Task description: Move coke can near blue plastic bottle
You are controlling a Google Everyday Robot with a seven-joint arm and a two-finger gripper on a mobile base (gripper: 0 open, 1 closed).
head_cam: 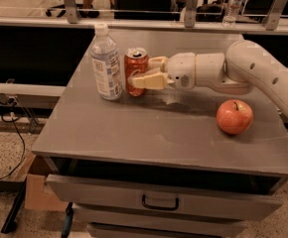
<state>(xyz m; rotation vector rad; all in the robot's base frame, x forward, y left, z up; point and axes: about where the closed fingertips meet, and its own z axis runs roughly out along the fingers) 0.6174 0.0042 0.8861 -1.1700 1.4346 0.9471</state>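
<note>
Releasing the coke can (135,67) at its middle, the gripper (142,72) has one pale finger on the near side and the other tucked round the far side, jaws opening around the red wall. The can stands upright on the grey table (134,133), just beside the blue plastic bottle (107,63) on the bottle's right; whether the two touch, I cannot tell. The white arm (253,66) reaches in from the right, passing behind the apple (234,116), which sits well apart near the table's right edge.

Now, handling: a can like this is likely light, with thin aluminium walls that dent under a hard squeeze and a smooth painted skin that can slip, so a mid-body hold with modest pressure looks the right choice, and that is where the fingers sit. Whether it holds liquid is not visible. The bottle is tall and narrow, so I'd judge a nudge from the can could topple it; letting go gently and backing straight out seems wise
</note>
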